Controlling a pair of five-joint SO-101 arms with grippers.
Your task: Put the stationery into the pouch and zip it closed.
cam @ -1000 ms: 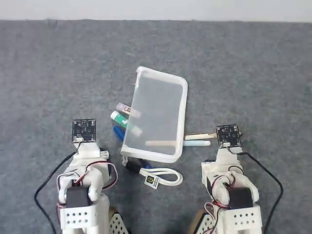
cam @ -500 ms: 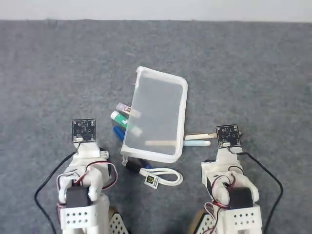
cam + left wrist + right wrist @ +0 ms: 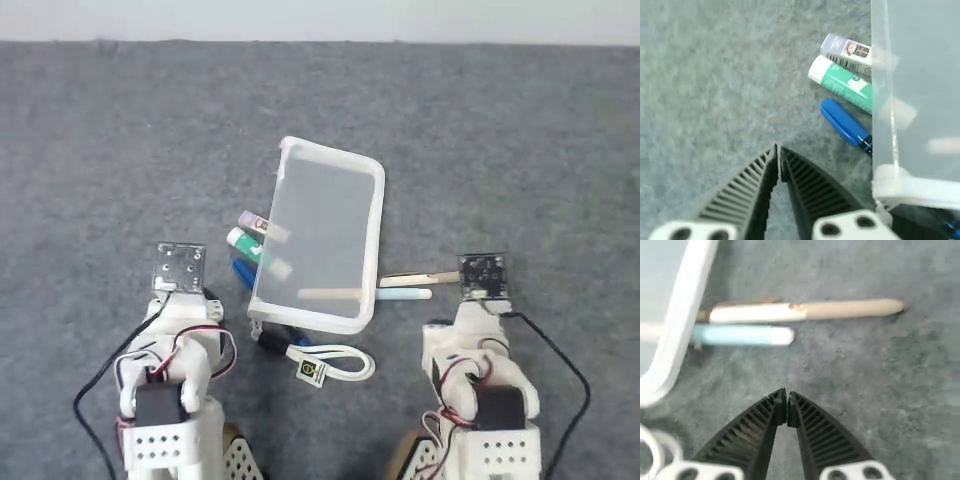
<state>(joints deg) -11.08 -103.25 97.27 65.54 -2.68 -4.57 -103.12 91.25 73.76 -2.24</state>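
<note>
Hanging clenched and empty over the grey desk (image 3: 110, 140), my left claw (image 3: 778, 150) is at the high frame's lower left and my right claw (image 3: 786, 392) at its lower right. Between them, centre frame, lies the pouch (image 3: 320, 240). A blue pen (image 3: 845, 122), a green tube (image 3: 842, 82) and perhaps an eraser (image 3: 846, 49) stick out at its left edge, and a beige pen (image 3: 840, 309) and a pale-blue pen (image 3: 740, 335) at its right.

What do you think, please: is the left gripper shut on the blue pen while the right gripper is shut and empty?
Not quite. The left gripper is shut, but on nothing: the blue pen lies on the mat apart from it, one end at the edge of the pouch, as the left wrist view shows. The right gripper is indeed shut and empty.
</note>
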